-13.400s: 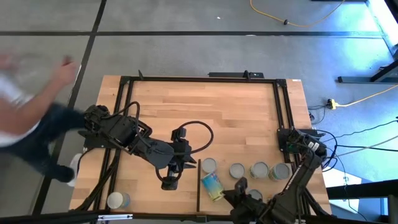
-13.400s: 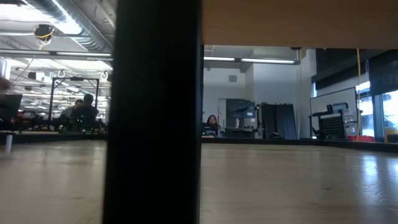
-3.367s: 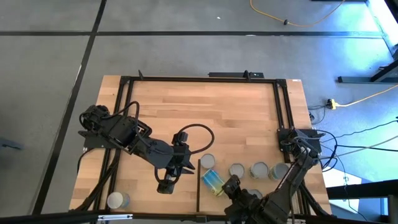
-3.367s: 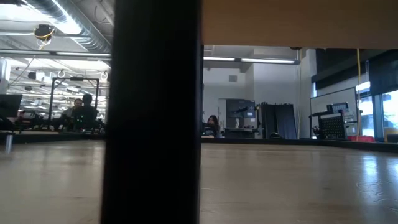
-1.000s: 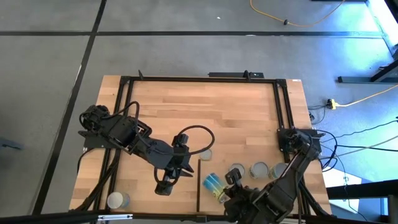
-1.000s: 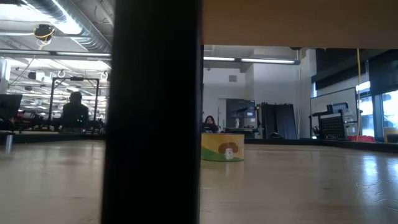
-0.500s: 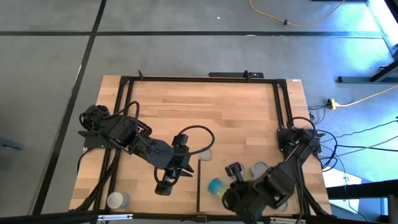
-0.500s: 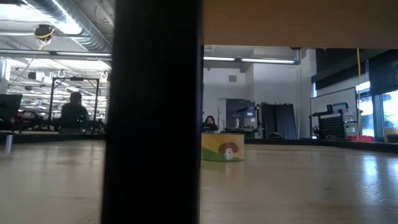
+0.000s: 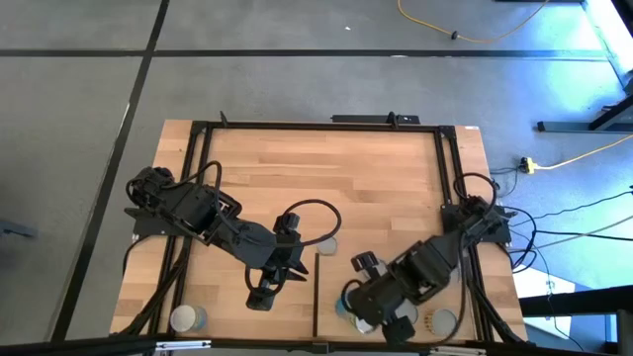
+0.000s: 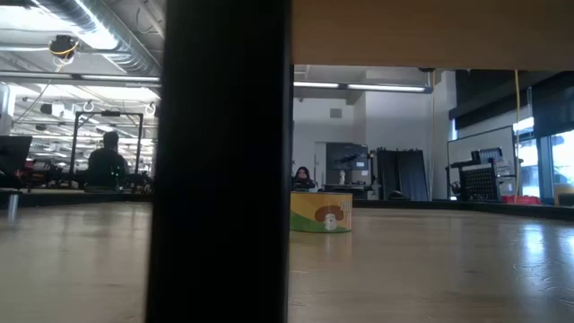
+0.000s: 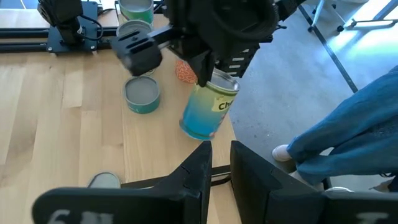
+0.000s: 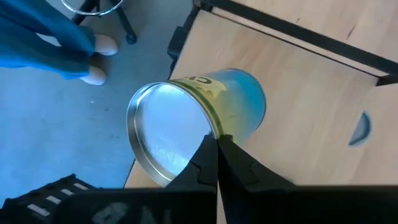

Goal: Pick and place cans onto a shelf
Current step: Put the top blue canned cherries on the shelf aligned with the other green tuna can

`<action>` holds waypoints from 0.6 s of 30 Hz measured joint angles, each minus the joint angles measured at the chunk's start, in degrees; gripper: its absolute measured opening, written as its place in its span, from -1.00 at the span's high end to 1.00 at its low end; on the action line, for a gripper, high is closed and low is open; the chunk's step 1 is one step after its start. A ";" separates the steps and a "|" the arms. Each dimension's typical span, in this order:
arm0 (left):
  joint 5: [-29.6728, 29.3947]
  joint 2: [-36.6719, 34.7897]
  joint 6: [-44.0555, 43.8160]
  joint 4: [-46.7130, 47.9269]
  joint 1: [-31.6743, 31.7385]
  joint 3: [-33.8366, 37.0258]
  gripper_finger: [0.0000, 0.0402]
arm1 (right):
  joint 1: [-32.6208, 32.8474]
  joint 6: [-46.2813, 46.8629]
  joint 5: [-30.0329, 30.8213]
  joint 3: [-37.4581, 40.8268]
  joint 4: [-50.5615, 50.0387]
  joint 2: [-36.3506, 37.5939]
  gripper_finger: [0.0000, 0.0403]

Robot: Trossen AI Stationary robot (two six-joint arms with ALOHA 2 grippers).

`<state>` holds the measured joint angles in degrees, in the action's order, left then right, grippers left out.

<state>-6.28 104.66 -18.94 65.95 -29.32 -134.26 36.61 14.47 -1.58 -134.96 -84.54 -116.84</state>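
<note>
Short can (image 11: 142,96) beside tilted blue can (image 11: 208,110)

- The far half of the bench (image 9: 326,168) is bare planks, open to a claw from either side.
- Near the bench's middle stands a low yellow can (image 10: 321,213), just beside the left arm's cable loop.
- The right claw (image 9: 348,300), clamped on a tilted blue can (image 11: 208,112), fills the near edge right of the dark divider strip (image 9: 315,294).
- Two more cans (image 9: 438,321) crowd the near right corner.
- One can (image 9: 186,318) sits at the near left corner.
- The left claw (image 9: 258,295) hangs over the near-middle planks.
</note>
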 joint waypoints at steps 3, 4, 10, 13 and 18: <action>0.00 0.00 0.00 0.01 -0.02 0.00 0.74 | -1.39 0.24 -1.18 0.00 -0.01 0.00 1.00; 0.00 0.00 0.00 0.01 -0.01 0.00 0.74 | -1.91 0.25 -2.48 0.00 -0.01 0.00 1.00; 0.01 0.00 0.00 0.01 -0.02 0.00 0.74 | -4.55 0.26 -7.11 -0.01 0.53 0.00 1.00; 0.02 0.00 0.00 0.01 0.00 0.00 0.74 | -5.61 -0.01 -7.20 -0.02 0.52 0.00 1.00; 0.00 0.00 0.00 0.01 0.00 0.00 0.74 | -6.66 -2.25 -7.19 0.72 0.20 0.00 1.00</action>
<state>-6.28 104.66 -18.94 65.95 -29.32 -134.26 29.95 12.22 -8.78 -134.23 -84.34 -116.84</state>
